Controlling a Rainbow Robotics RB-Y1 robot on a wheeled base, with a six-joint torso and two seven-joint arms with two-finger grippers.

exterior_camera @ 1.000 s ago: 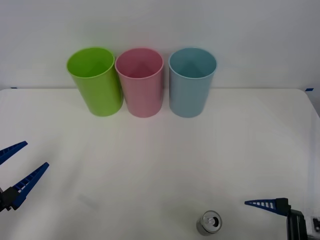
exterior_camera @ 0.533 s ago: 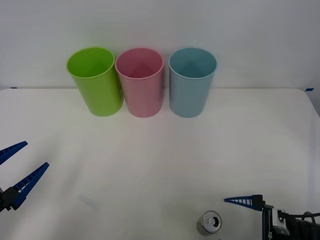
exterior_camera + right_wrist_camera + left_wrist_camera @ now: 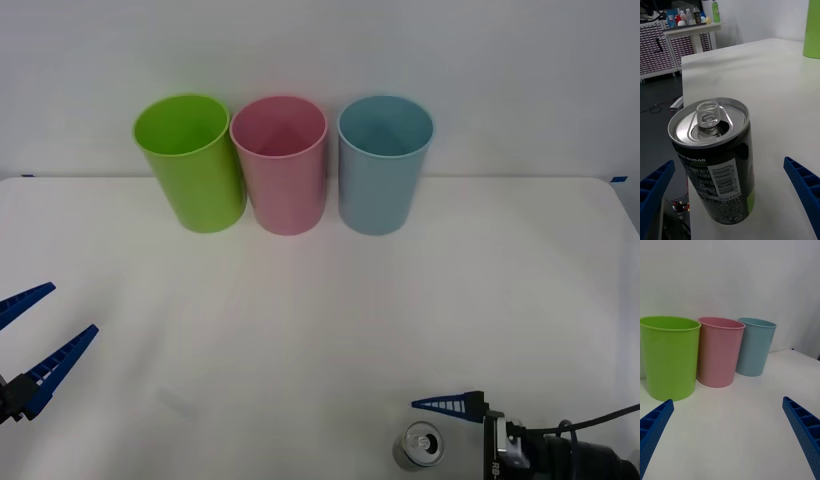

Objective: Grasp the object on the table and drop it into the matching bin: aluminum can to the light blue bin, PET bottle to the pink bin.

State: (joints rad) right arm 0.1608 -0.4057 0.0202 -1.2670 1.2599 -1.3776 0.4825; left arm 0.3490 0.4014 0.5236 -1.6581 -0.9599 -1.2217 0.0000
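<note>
The aluminum can [image 3: 418, 445] stands upright near the white table's [image 3: 330, 310] front edge, right of centre; its silver top with a pull tab [image 3: 709, 119] and its dark side are close up in the right wrist view. My right gripper [image 3: 729, 165] is open, with one blue finger on each side of the can and neither touching it. One of its fingers [image 3: 447, 404] lies just behind the can. At the back stand the light blue bin [image 3: 385, 165] and the pink bin [image 3: 279, 165]. My left gripper [image 3: 73, 308] hangs open at the left edge.
A lime green bin [image 3: 190, 163] stands left of the pink one, the three in a tight row by the back wall. Beyond the table's near-side edge [image 3: 683, 86], the right wrist view shows the floor and a shelf unit.
My right gripper has slid left along the front edge until its fingers straddle the can. The can, the bins and the left arm have not moved.
</note>
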